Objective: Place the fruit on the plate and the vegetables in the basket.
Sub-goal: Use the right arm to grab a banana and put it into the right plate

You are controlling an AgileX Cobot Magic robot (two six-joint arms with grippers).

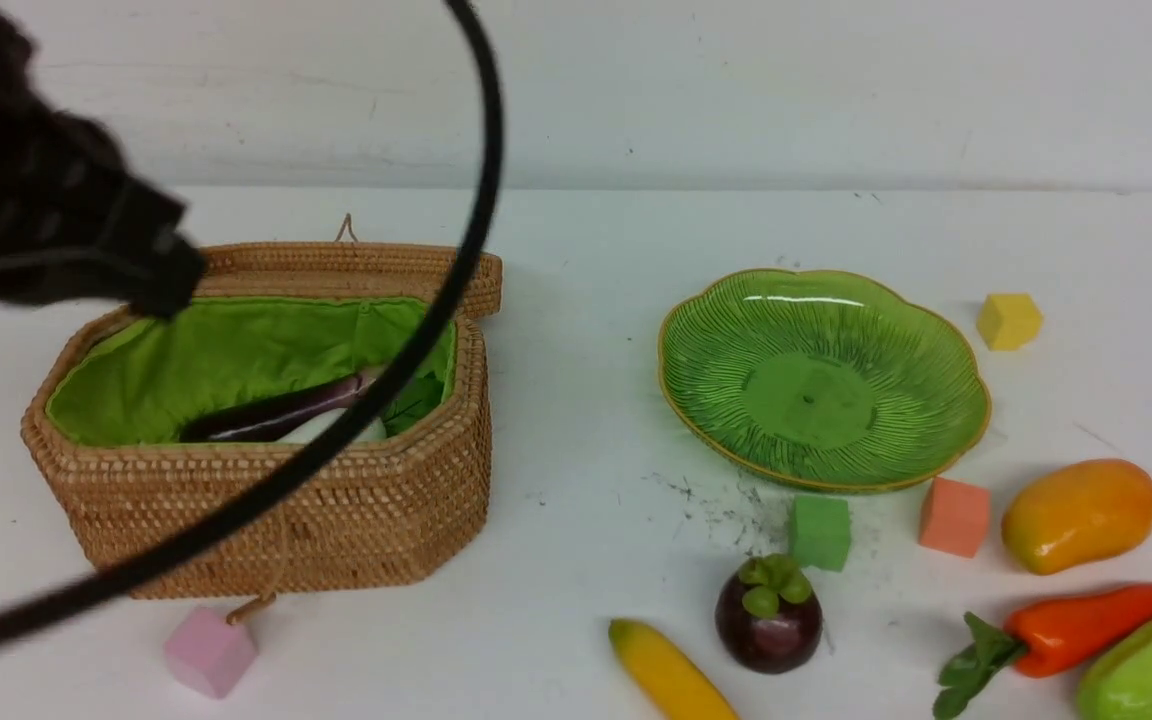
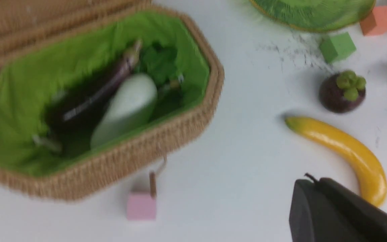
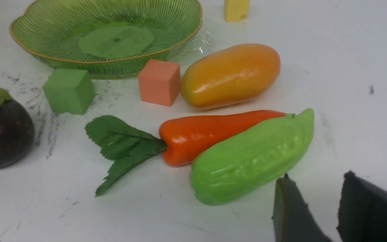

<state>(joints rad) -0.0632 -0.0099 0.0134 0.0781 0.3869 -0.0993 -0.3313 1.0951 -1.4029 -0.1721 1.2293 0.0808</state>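
Observation:
The open basket (image 1: 266, 520) holds the purple eggplant (image 1: 276, 412) and the white radish (image 1: 331, 428). To its right stands the green plate (image 1: 821, 380), with nothing on it. Banana (image 1: 666, 672) and mangosteen (image 1: 768, 620) lie at the table's front, the mango (image 1: 1079, 515) at the right. Orange carrot (image 1: 1086, 625) and green cucumber piece (image 1: 1151, 670) lie side by side below the mango. My left gripper (image 2: 314, 183) is shut and empty, high above the table between basket and banana. My right gripper (image 3: 317, 176) is open and empty, just beside the cucumber piece (image 3: 252, 158).
Foam cubes lie around: pink (image 1: 209, 652) before the basket, green (image 1: 820, 532) and salmon (image 1: 954, 516) at the plate's front rim, yellow (image 1: 1008, 321) behind it. A black cable (image 1: 416, 340) arcs across the basket. The basket's lid (image 1: 356, 262) hangs open at the back.

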